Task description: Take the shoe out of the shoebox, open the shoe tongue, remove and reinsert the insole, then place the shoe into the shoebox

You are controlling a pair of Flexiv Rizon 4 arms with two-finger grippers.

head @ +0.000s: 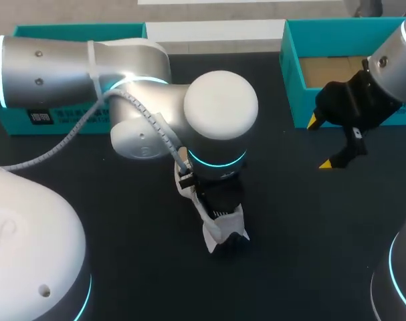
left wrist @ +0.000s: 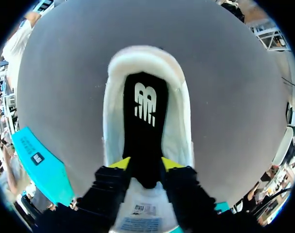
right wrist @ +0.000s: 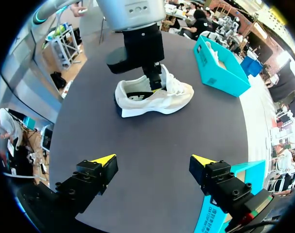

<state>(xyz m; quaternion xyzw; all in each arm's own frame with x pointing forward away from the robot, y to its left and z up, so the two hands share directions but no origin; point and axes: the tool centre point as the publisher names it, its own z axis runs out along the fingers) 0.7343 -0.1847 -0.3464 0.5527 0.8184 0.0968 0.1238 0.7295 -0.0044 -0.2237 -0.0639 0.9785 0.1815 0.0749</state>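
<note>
A white shoe lies on its sole at the middle of the dark table. In the left wrist view I look straight down into the shoe, and its black insole lies flat inside. My left gripper hangs over the shoe's opening, fingers apart, with the narrow front of the insole between the yellow tips. The white tongue with its label shows below the fingers. My right gripper hovers open and empty beside the teal shoebox at the back right.
A second teal box part lies at the back left, partly under my left arm. In the head view my left wrist hides most of the shoe. Bare tabletop lies between my right gripper and the shoe.
</note>
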